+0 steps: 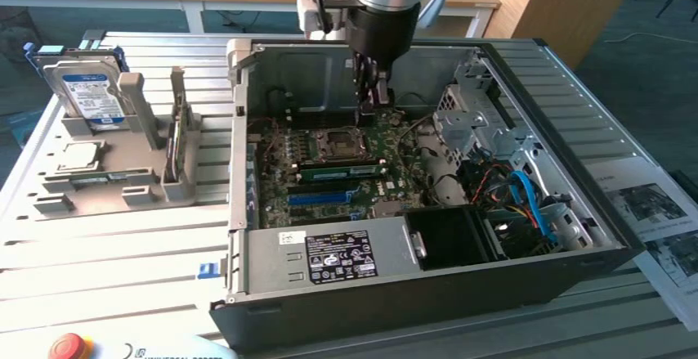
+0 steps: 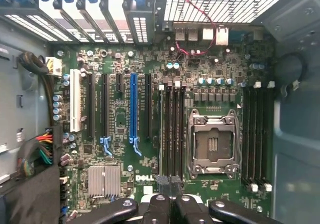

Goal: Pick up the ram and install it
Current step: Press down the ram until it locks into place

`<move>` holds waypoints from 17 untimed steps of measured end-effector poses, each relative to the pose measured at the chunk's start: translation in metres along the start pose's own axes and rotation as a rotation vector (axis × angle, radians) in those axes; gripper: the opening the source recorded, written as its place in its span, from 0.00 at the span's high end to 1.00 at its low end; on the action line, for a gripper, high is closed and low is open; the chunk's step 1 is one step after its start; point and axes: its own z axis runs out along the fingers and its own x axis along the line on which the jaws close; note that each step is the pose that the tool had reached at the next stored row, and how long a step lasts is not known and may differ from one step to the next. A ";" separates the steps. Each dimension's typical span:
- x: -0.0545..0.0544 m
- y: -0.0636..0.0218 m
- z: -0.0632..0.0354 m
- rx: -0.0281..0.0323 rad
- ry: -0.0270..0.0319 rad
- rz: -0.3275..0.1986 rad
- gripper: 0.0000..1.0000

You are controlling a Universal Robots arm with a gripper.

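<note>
The ram [image 1: 342, 171] is a thin green stick standing on edge in a motherboard slot beside the empty CPU socket [image 1: 333, 142], inside the open computer case [image 1: 567, 220]. In the wrist view the ram [image 2: 161, 129] shows as a pale narrow edge in the slot furthest from the socket [image 2: 212, 144]. My gripper [image 1: 372, 107] hangs above the motherboard, over the slots beside the CPU socket and apart from the stick. Its fingertips [image 2: 170, 186] are shut together with nothing between them.
A silver hard drive [image 1: 90, 89] with a blue label stands in a grey fixture [image 1: 120, 183] at the exterior view's left, with a square processor chip [image 1: 78, 156] beside it. In the case are a power supply [image 1: 327, 253], a drive cage [image 1: 480, 122] and blue cables [image 1: 529, 199]. Papers [image 1: 655, 212] lie right.
</note>
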 end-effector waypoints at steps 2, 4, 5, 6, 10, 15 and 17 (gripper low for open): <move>0.000 -0.0001 -0.0040 0.0001 0.0000 0.000 0.89; 0.000 -0.0002 -0.0065 0.0000 0.0000 0.000 0.89; 0.000 -0.0002 -0.0070 0.0000 -0.0001 0.000 0.89; 0.000 -0.0002 -0.0070 0.0001 -0.0003 0.000 0.89; 0.000 -0.0002 -0.0071 0.0000 -0.0001 0.000 0.89; 0.000 -0.0002 -0.0071 0.0001 0.0000 0.000 0.89; 0.000 -0.0002 -0.0071 0.0001 0.0000 0.000 0.89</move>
